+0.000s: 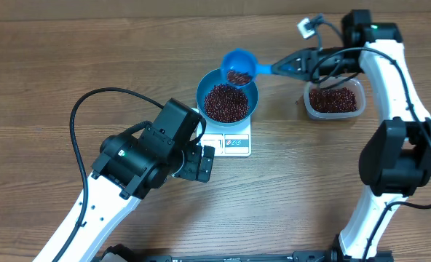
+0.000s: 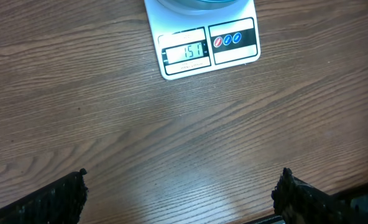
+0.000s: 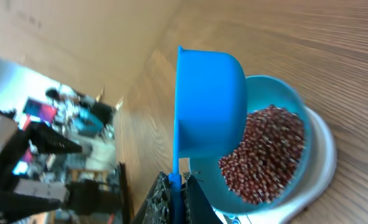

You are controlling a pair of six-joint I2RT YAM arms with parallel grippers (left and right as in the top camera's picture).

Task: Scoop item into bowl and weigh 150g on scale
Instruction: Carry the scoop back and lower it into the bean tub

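Topping up the bowl (image 1: 200, 91) is the step in hand, probably the last trim of the weigh-out. The bowl sits on the scale (image 1: 237, 143), mid-table, with a heap of beans (image 1: 226, 103) inside. The scoop (image 1: 239, 67) hangs over the bowl's rim at about 1 o'clock. It is held about level in the right wrist view, and a few beans show in its cup.

The right gripper (image 1: 282, 68) is clamped on the scoop handle, reaching in from 3 o'clock. The left gripper (image 1: 199, 161) is parked at the scale's 7 o'clock with its fingers (image 2: 59, 199) spread wide, holding nothing and clear of the scale. The clear tub (image 1: 334, 118) of spare beans is at 3 o'clock of the bowl, apart from it.

The display (image 2: 185, 52) in the left wrist view looks like 151, so the target seems met, a hair over.

Next move, as I judge it:
- Pour no more.
- Keep the scoop level so no more beans drop.
- Lift the scoop off without nudging the bowl or scale.
- Carry the leftovers to the tub at 3 o'clock.

The main risk is a stray bean or a bump shifting the reading.
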